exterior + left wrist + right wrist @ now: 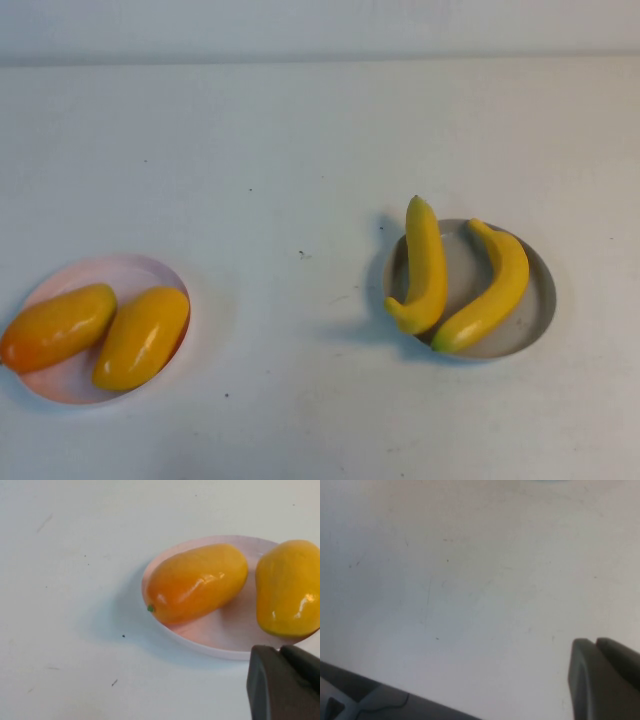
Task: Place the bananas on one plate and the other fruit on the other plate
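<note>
We see 2 mangoes (100,335) lying on the pink plate (140,270), 2 bananas (460,280) on the grey plate (535,300). Left gripper (285,682) hangs beside the mangoes, right gripper (605,677) over bare table (470,580); both are shut and hold nothing.
</note>
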